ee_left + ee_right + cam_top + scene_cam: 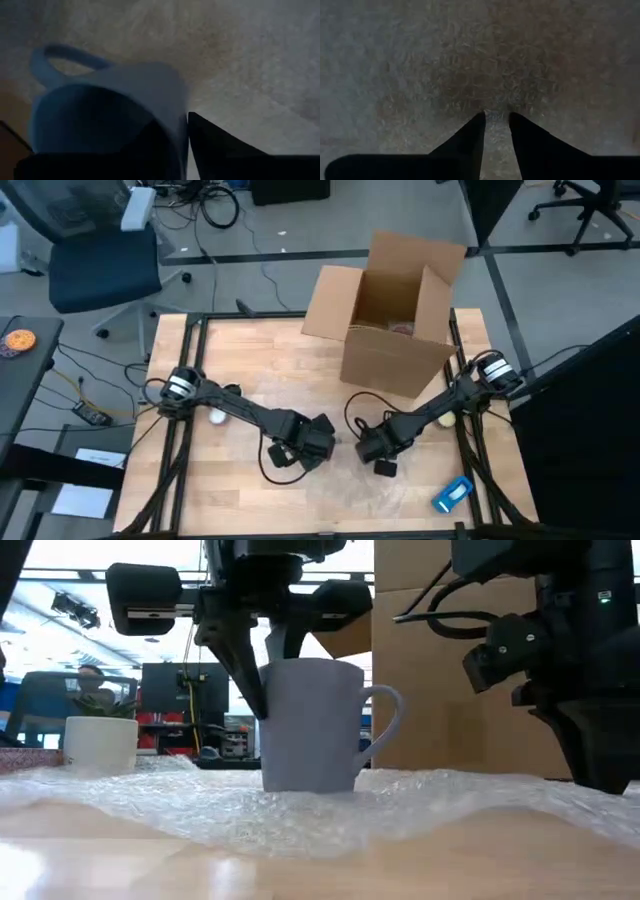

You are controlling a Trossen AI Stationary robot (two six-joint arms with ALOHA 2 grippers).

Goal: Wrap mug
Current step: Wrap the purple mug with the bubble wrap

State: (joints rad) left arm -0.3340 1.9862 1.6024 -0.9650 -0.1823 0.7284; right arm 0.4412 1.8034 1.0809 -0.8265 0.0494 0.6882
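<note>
A pale blue mug (310, 730) stands upright on a sheet of bubble wrap (330, 810) spread over the middle of the table. Its handle (388, 720) points toward the table's right. My left gripper (182, 131) comes down on the mug from above, shut on its wall, and hides it in the high view (300, 448). My right gripper (496, 117) is to the right of the mug (385, 462). It points down at the wrap, with its fingertips almost together. My left gripper has one finger (150, 150) inside the mug and one (220, 147) outside, with the wall at the rim (181, 120) pinched between them, opposite the handle. The fingers point down from above. The mug stands upright with its base on the wrap. My right gripper's fingertips (479, 120) meet the wrap's surface from above. A small pale ridge of wrap (496, 113) shows between them. The wrap lies rumpled on the table around them.
An open cardboard box (395, 310) stands at the table's far edge, behind the mug in the low view. A small blue object (453, 494) lies near the front right corner. A white pot (100, 743) shows to the left in the low view.
</note>
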